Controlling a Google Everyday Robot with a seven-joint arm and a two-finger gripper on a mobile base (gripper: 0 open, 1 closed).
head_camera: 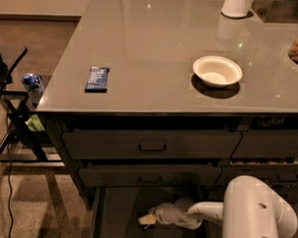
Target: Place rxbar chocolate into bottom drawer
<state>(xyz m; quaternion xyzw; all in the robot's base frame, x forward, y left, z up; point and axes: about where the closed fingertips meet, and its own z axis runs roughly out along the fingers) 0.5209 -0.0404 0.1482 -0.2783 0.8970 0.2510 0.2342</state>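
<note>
The bottom drawer (117, 215) stands pulled out beneath 2 handled drawers (150, 145), its dark floor bare to the left of the gripper (148, 220). The white arm (207, 211) reaches in low from the right, nearly level, with the gripper inside the drawer, close to the floor. Whether the jaws are clenched cannot be told. The rxbar chocolate cannot be made out there. A blue-wrapped bar (97, 79) lies near the counter's (156, 38) left edge.
</note>
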